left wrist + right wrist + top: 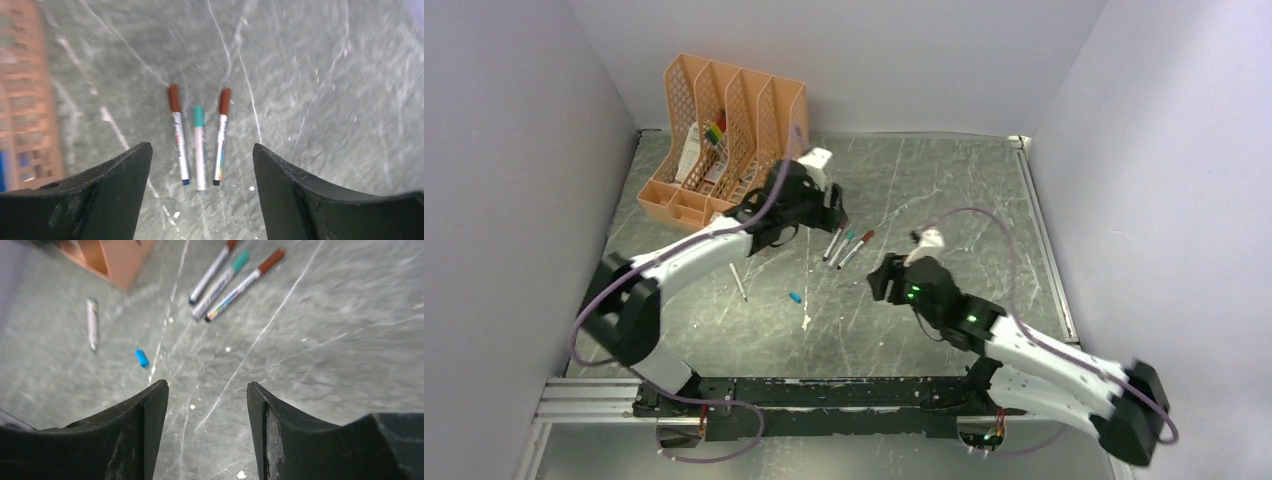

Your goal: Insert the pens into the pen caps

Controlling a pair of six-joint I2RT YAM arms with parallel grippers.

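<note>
Three capped pens lie side by side on the table: one with a red-brown pen cap (173,97), one with a teal cap (198,115) and one with a red-brown cap (225,101). My left gripper (201,146) hovers high above the table near them, open, nothing between its fingers. A bare white pen (92,322) lies alone to the left, and a loose blue pen cap (141,358) lies near it. My right gripper (207,384) is open and empty, over bare table to the right of the blue cap (795,297).
An orange mesh desk organizer (724,140) with papers and coloured markers stands at the back left, close behind the left gripper (837,222). Grey walls close in the table on three sides. A purple cable arcs over the right arm (984,330).
</note>
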